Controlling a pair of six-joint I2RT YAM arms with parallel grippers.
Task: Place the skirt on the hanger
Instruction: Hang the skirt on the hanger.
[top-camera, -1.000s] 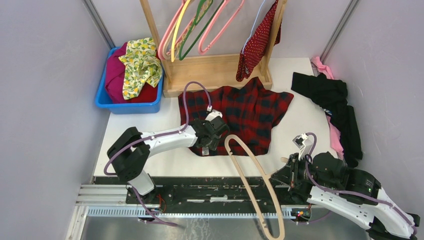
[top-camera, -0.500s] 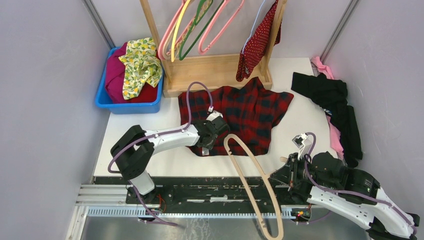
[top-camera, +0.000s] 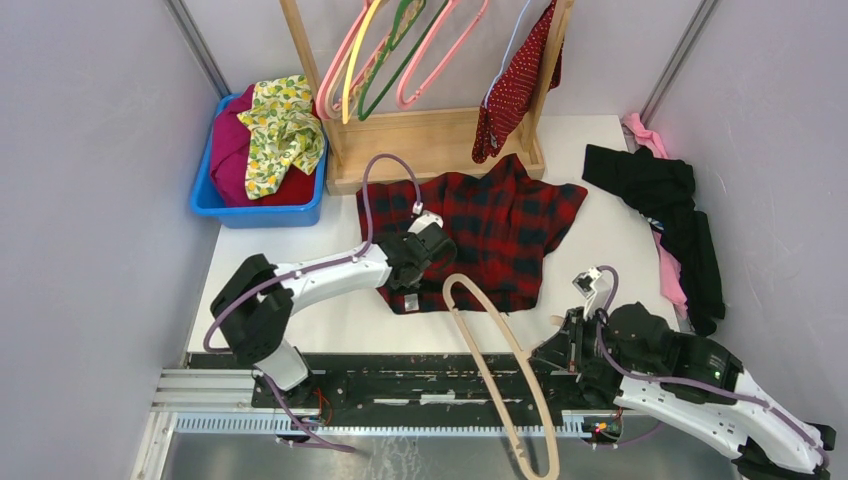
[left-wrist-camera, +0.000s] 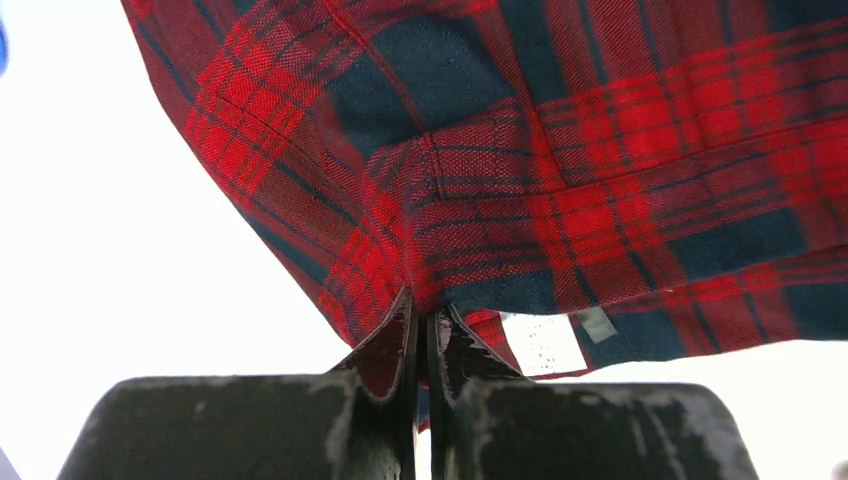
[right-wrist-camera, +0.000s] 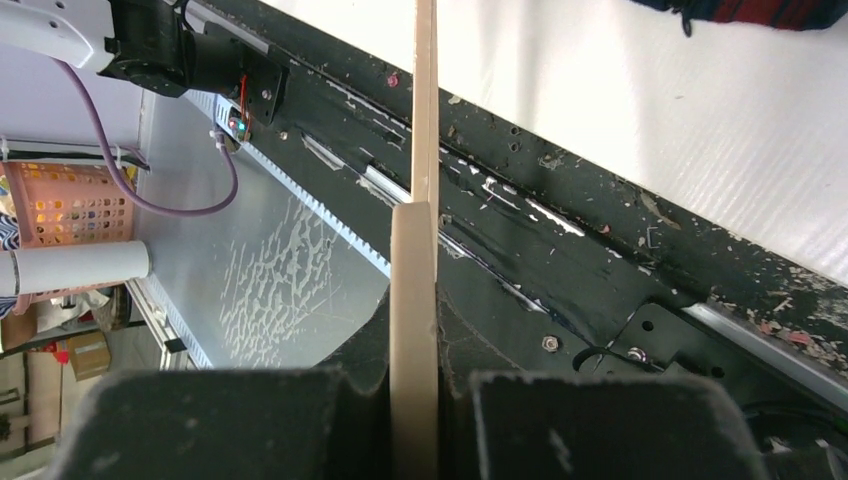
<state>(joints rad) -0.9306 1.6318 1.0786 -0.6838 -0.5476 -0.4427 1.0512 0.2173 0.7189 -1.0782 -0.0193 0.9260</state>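
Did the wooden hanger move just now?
Yes. The wooden hanger shifted slightly left, judged against the black rail.

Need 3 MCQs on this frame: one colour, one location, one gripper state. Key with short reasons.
1. What colour is the bin?
A) blue
B) green
C) white

2. Where is the polka-dot skirt?
A) in the bin
B) hanging on the wooden rack
C) under the plaid garment

3. The left gripper is:
A) wide open in the air
B) shut on the plaid garment's edge
C) shut on a pink hanger

Key:
1 A, its rim and front wall show blue in the top view.
2 B, it dangles at the rack's right end.
3 B, the left wrist view shows the gripper pinched on the plaid hem.
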